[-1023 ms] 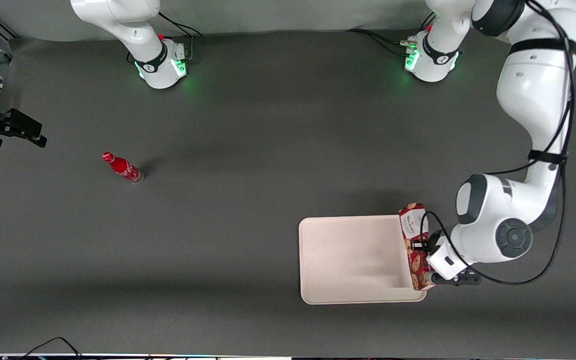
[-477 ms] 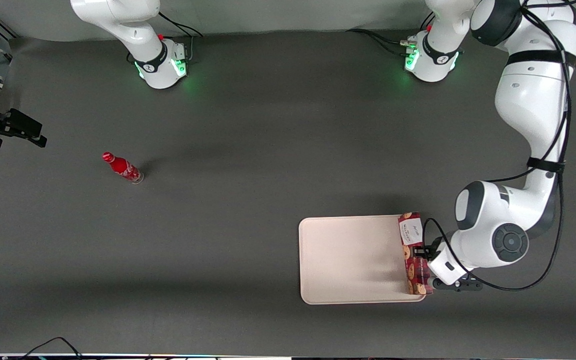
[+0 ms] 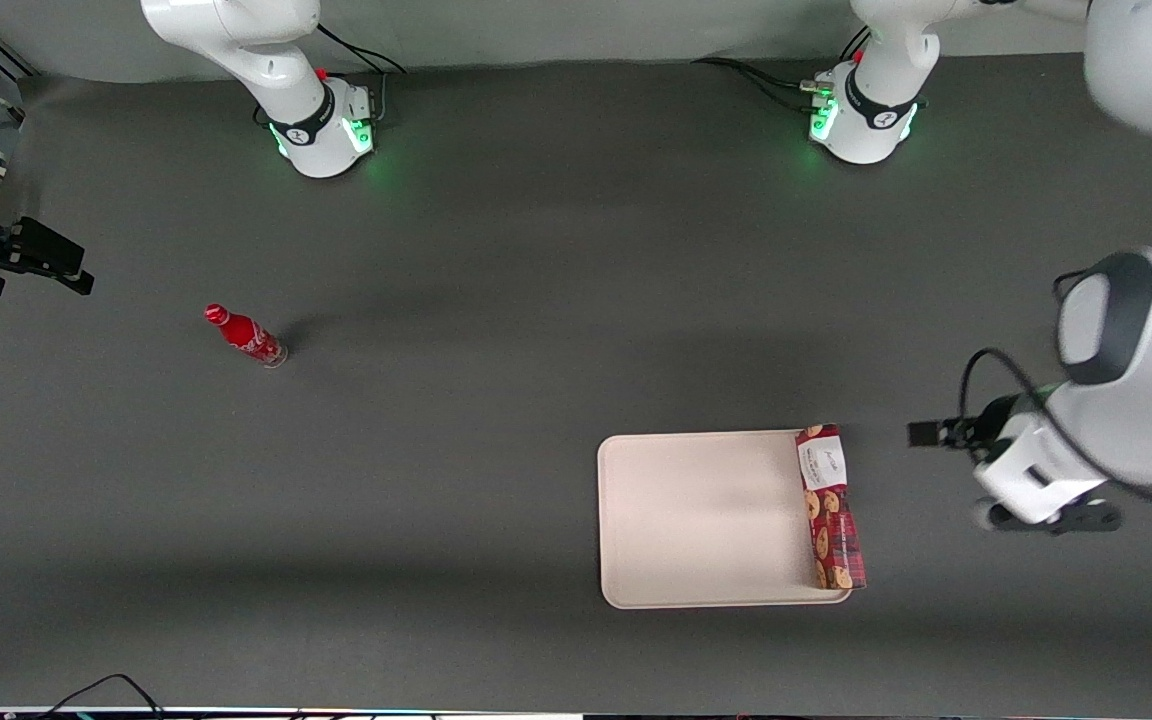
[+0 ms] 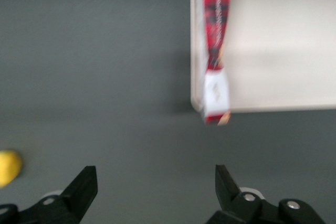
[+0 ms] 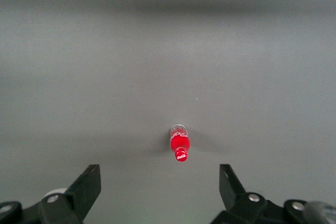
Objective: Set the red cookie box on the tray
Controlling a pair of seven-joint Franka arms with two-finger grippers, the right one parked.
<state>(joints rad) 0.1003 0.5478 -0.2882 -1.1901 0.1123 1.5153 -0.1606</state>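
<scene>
Gripper: the left arm's gripper (image 4: 155, 187) hangs above bare table at the working arm's end; its fingers (image 4: 84, 187) are spread wide with nothing between them. In the front view it (image 3: 946, 434) is well apart from the tray and carries nothing.

Red cookie box: red cookie box (image 3: 833, 505) lies free of the gripper, toward the parked arm's end from it and slightly nearer the front camera. It lies along the tray edge closest to the gripper, partly over the rim. Its white-labelled end points away from the front camera, and the cookie-printed end sits by the tray corner nearer that camera. The wrist view shows the box (image 4: 214, 51) lengthwise on that rim, its label end reaching just past the tray corner.

Tray: cream tray (image 3: 696, 515) lies flat on the table, with the box between its open surface and the gripper. The rest of its surface carries nothing.

Table: dark grey table (image 3: 496, 300) carries everything named.

Red bottle: small red bottle (image 3: 244, 335) lies far off toward the parked arm's end, well apart from gripper, box and tray.

Yellow object: a blurred yellow shape (image 4: 8, 166) shows near the gripper in the wrist view; what it is cannot be told.
</scene>
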